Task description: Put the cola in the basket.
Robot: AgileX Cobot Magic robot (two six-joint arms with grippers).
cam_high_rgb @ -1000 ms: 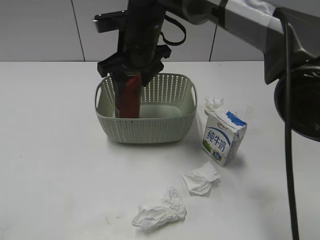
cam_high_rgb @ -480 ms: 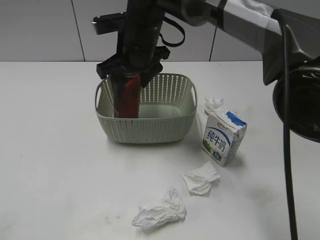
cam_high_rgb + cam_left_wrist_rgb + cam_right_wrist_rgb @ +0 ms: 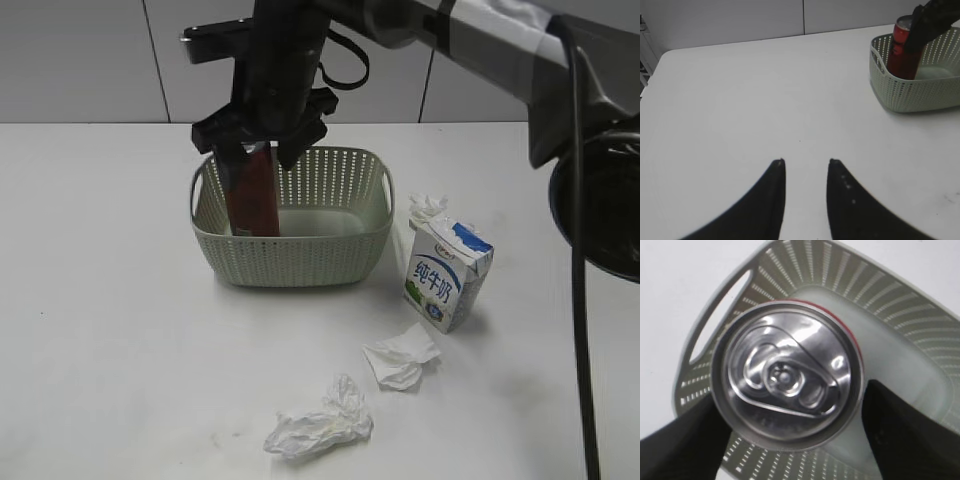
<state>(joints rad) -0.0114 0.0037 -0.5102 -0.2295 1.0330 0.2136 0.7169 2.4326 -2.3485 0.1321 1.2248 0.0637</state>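
Two arms are in play, but only the right one is at the work. The right gripper (image 3: 258, 150) reaches in from the upper right across the middle and hangs over the left end of the basket (image 3: 300, 258), a pale green perforated tub standing toward the far side of the white desk (image 3: 120, 330). The cola (image 3: 252, 190) stands upright inside the basket, against its left wall, with its red body rising above the rim. In the right wrist view the silver top and pull tab of the cola (image 3: 785, 377) fill the middle, with a dark finger at each side; a thin gap seems to show on the right, so I cannot tell whether the jaws grip the can or have just let go. The basket (image 3: 920, 305) floor and its left cut-out handle show beneath the can.

The left gripper (image 3: 805, 195) hovers over bare desk, well apart from the basket (image 3: 912, 90), its jaws parted and holding nothing; the cola (image 3: 902, 50) is seen far to its right.

A blue-and-white milk carton (image 3: 447, 275) stands just right of the basket, with a small crumpled tissue (image 3: 427, 208) behind it. Two more tissue wads lie nearer: one (image 3: 401, 357) in front of the carton, another (image 3: 318, 425) near the front edge.
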